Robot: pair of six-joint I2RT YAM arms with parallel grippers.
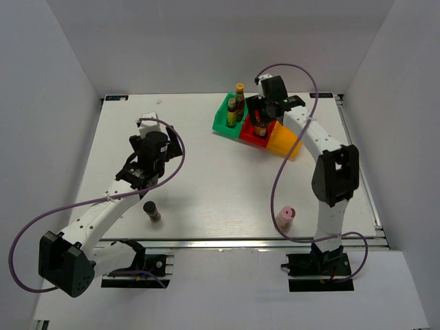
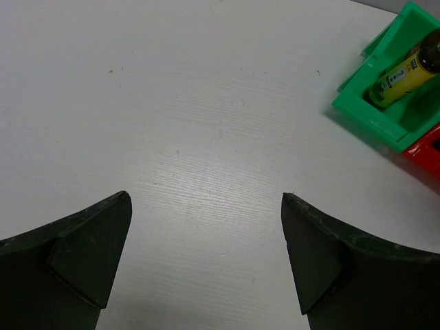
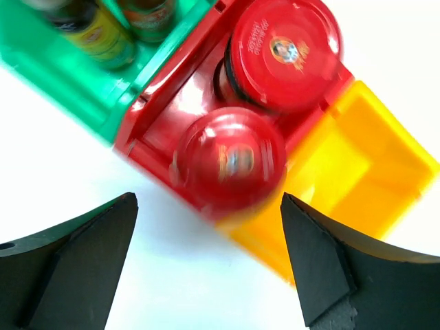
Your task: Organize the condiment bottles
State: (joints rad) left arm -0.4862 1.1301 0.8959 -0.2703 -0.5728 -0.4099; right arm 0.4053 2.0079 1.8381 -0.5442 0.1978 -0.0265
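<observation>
While the right gripper (image 3: 210, 201) hangs over the red bin (image 3: 155, 117), I read its jaws as spread wide, gripping nothing. Two jars sit in that bin below it: the far red-lidded jar (image 3: 285, 51) is sharp, the near red-lidded jar (image 3: 227, 158) is blurred in the wrist view. They look close together, but I can't tell whether they touch.

The green bin (image 1: 221, 122), red bin and yellow bin (image 3: 385, 158) sit side by side in a row at the far right of the table (image 1: 206, 192). The green one holds the far yellow-capped bottle (image 1: 240, 93) and the near yellow-capped bottle (image 1: 232, 110), both upright.

The left gripper (image 2: 206, 206) is also wide open, holding nothing, over bare table well left of the green bin, which only clips the upper right corner of its wrist view.

Two are not in bins. The black-capped shaker (image 1: 152, 211) is upright on the table near the front edge, just beside the left forearm. The pink-capped bottle (image 1: 284, 216) is on the table near the front right, beside the right arm's lower link. Both are well apart from either gripper.
</observation>
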